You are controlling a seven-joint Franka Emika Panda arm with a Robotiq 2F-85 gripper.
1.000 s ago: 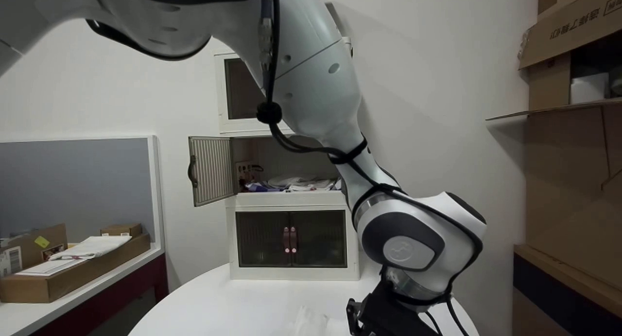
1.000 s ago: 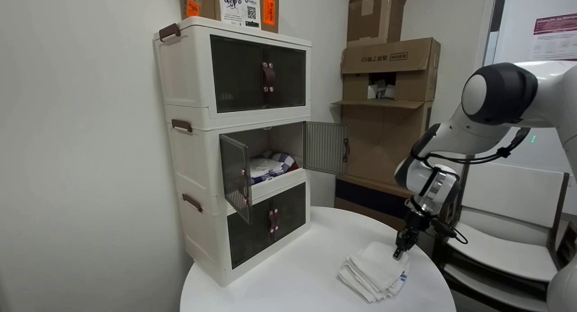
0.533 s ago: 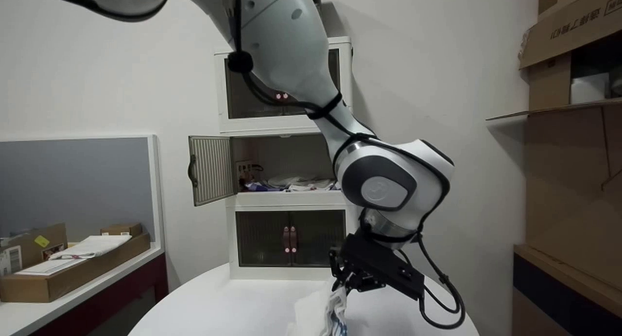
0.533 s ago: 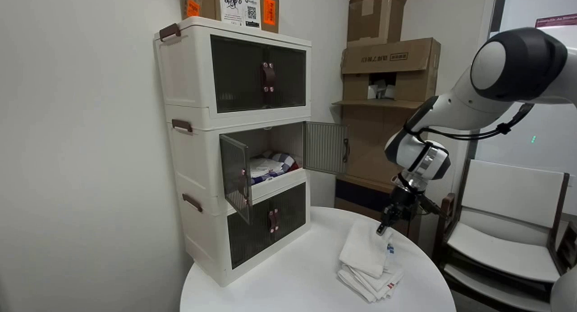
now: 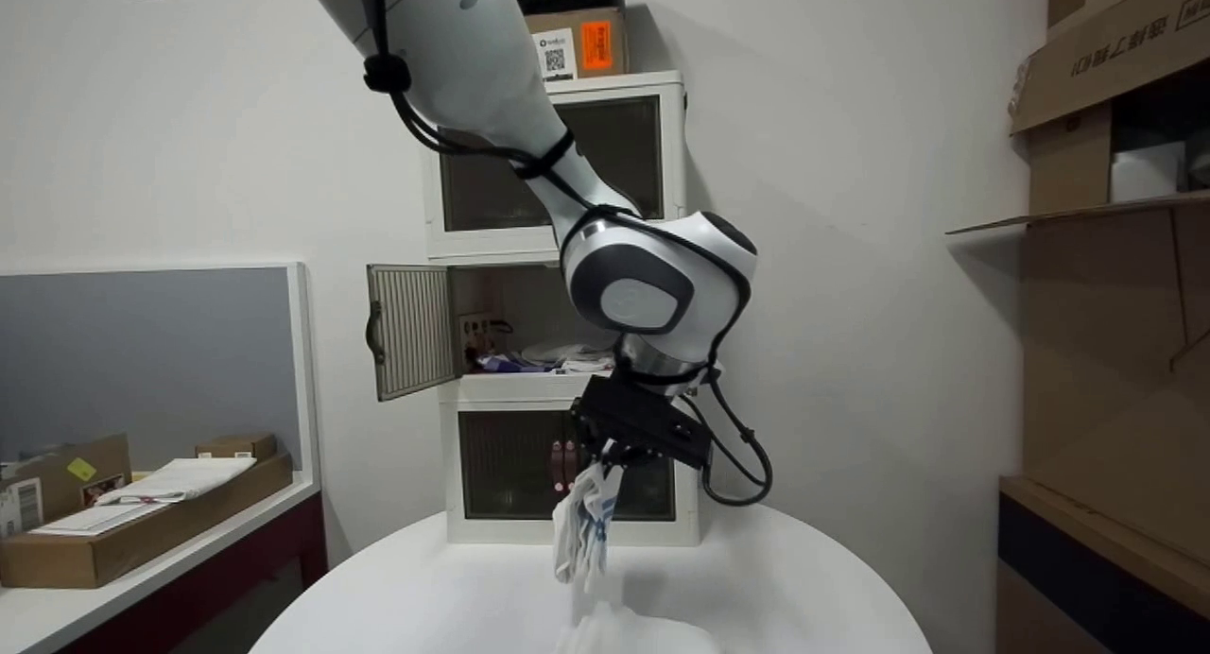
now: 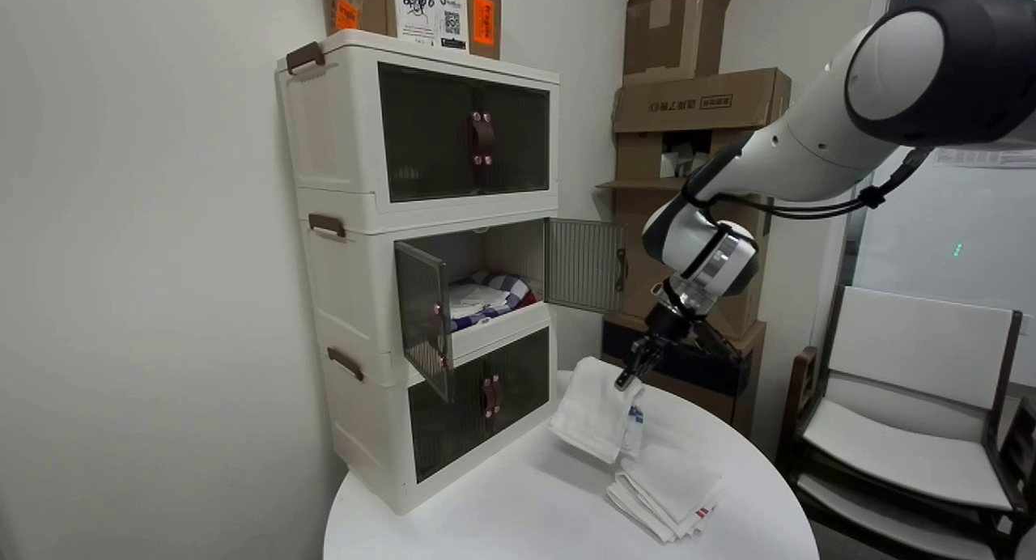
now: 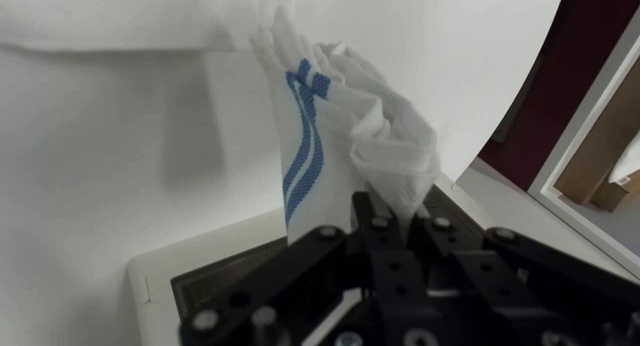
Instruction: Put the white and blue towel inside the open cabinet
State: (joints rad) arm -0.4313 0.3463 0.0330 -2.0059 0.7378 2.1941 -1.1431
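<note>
The white and blue towel (image 6: 595, 410) hangs from my gripper (image 6: 623, 379), above the white round table. In an exterior view its folds and blue stripe (image 5: 581, 522) hang below my gripper (image 5: 605, 454), in front of the tower's bottom section. In the wrist view the fingers (image 7: 394, 208) are shut on a bunched part of the towel (image 7: 335, 136). The open cabinet (image 6: 500, 333) is the middle section of the white tower, with both doors swung out and folded cloths inside. It also shows in an exterior view (image 5: 529, 387), partly hidden by the arm. My gripper is lower than its sill.
A stack of white towels (image 6: 668, 495) lies on the round table (image 6: 566, 519). The near door (image 6: 425, 321) and far door (image 6: 587, 265) stick out from the cabinet. Cardboard boxes (image 5: 1106, 352) stand at the side. A white chair (image 6: 914, 455) stands beyond the table.
My gripper has lifted the towel off the stack and carried it up and toward the cabinet tower. The rest of the stack stays on the table.
</note>
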